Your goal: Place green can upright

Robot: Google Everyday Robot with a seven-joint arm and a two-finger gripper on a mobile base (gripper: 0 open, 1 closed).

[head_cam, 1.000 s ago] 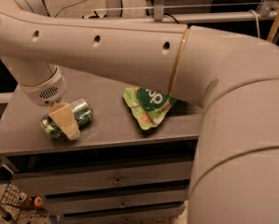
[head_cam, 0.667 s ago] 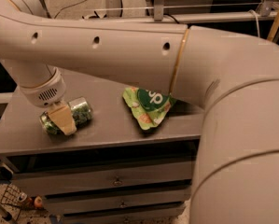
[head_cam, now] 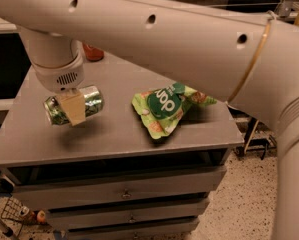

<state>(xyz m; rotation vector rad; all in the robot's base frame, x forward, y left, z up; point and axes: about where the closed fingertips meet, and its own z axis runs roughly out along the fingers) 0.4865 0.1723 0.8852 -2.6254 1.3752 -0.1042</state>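
Note:
The green can (head_cam: 90, 101) is a shiny green drink can with pale markings. It lies on its side in the air a little above the grey table top (head_cam: 114, 129), left of centre, and throws a shadow below it. My gripper (head_cam: 72, 106) hangs from the big white arm and is shut on the can, with one pale finger (head_cam: 73, 109) across the can's front. The can's end faces left.
A flat green snack bag (head_cam: 165, 106) lies on the table to the right of the can. A red can (head_cam: 93, 52) stands at the back, partly behind my wrist. The white arm (head_cam: 189, 44) spans the top of the view. Drawers (head_cam: 124, 194) sit below the table.
The can has risen off the table in my gripper and a shadow now shows under it. The snack bag has not moved.

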